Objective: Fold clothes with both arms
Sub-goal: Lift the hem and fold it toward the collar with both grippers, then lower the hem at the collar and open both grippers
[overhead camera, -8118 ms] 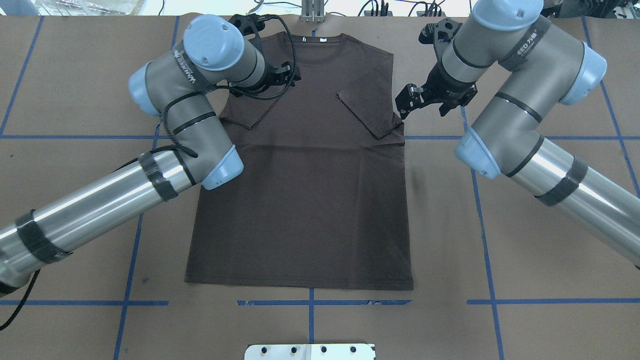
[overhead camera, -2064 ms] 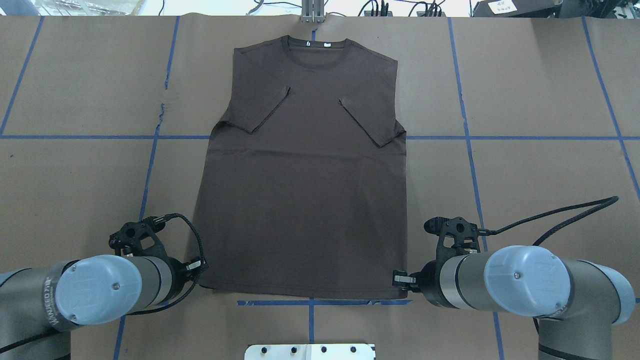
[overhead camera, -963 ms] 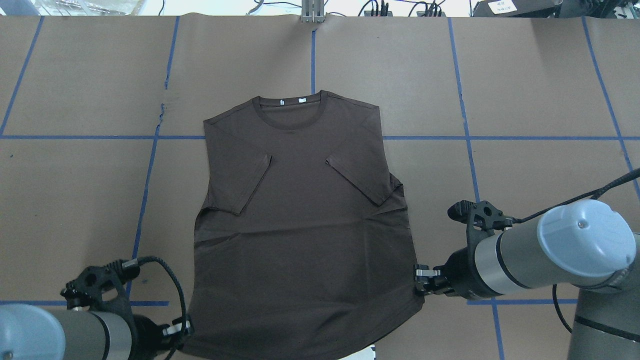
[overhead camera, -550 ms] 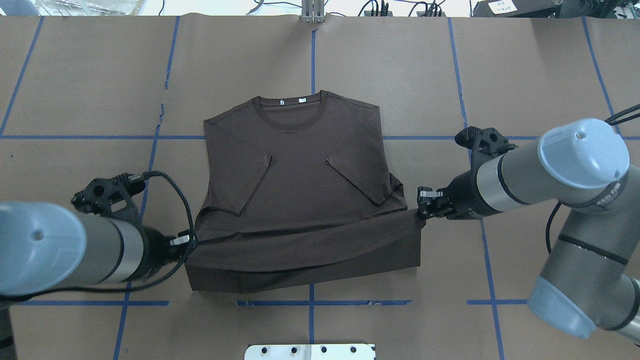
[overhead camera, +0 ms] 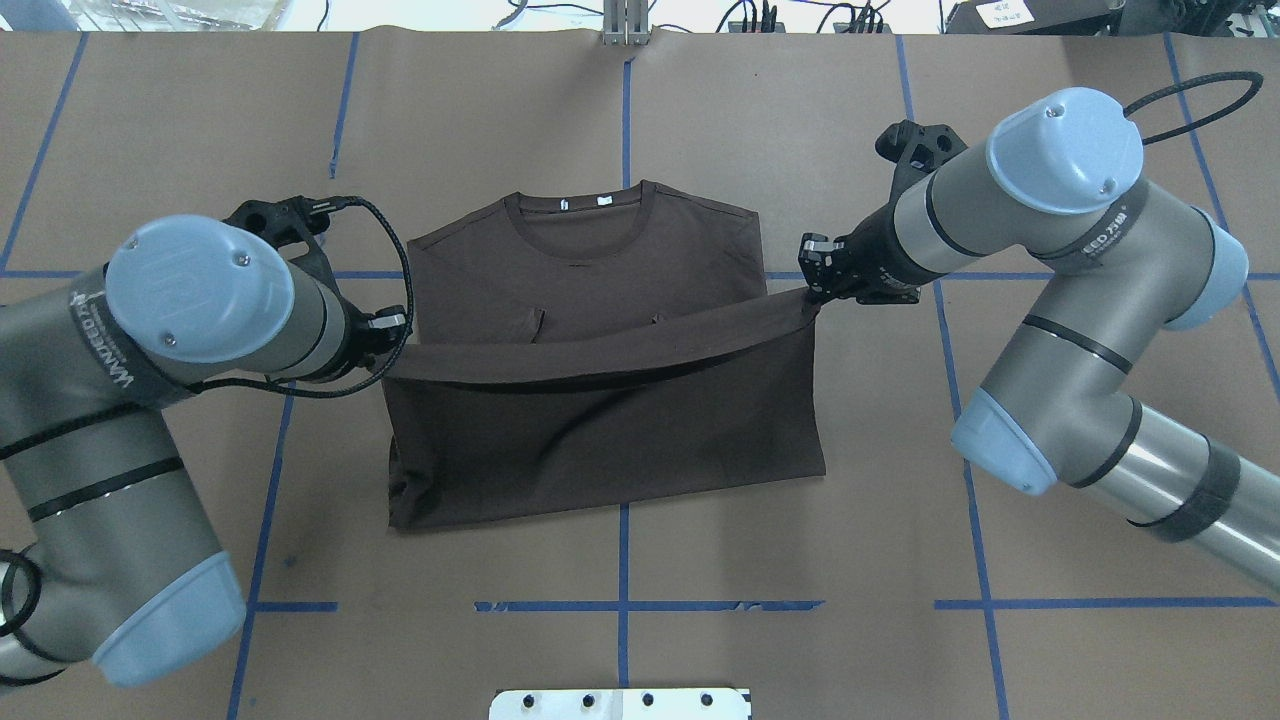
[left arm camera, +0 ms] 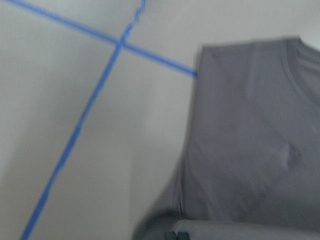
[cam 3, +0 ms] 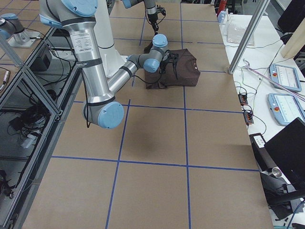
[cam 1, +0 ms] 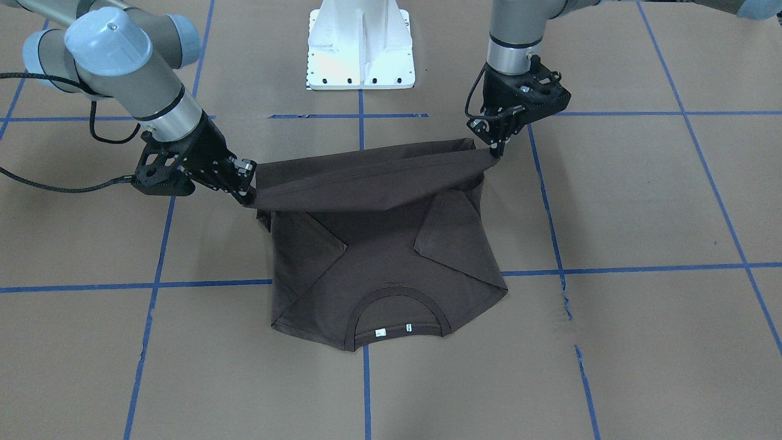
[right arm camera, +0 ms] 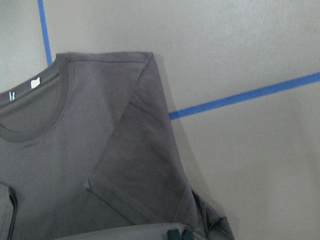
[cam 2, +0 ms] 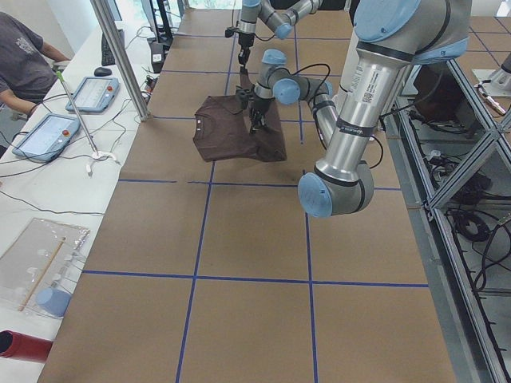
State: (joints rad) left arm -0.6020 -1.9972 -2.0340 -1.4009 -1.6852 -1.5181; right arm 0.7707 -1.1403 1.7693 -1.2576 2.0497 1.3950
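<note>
The dark grey-brown T-shirt (overhead camera: 600, 440) lies on the brown table, collar (overhead camera: 580, 215) at the far side with its white tags, both sleeves folded inward. My left gripper (overhead camera: 392, 345) is shut on the hem's left corner and my right gripper (overhead camera: 812, 285) on its right corner. The hem hangs stretched between them above the chest, the lower half doubled over. In the front-facing view the left gripper (cam 1: 496, 150) is on the right and the right gripper (cam 1: 249, 192) on the left. Both wrist views show the shirt (left arm camera: 250, 140) (right arm camera: 100, 150) below.
The white base pedestal (cam 1: 360, 49) stands at the robot's side of the table. Blue tape lines (overhead camera: 620, 605) grid the brown paper. A person (cam 2: 24, 56) sits at a side table with tablets (cam 2: 44, 132), off the work surface.
Both grippers have carried the hem away from the robot toward the collar. The lifted edge now covers the sleeve ends. The shirt was earlier dragged nearer the robot.
</note>
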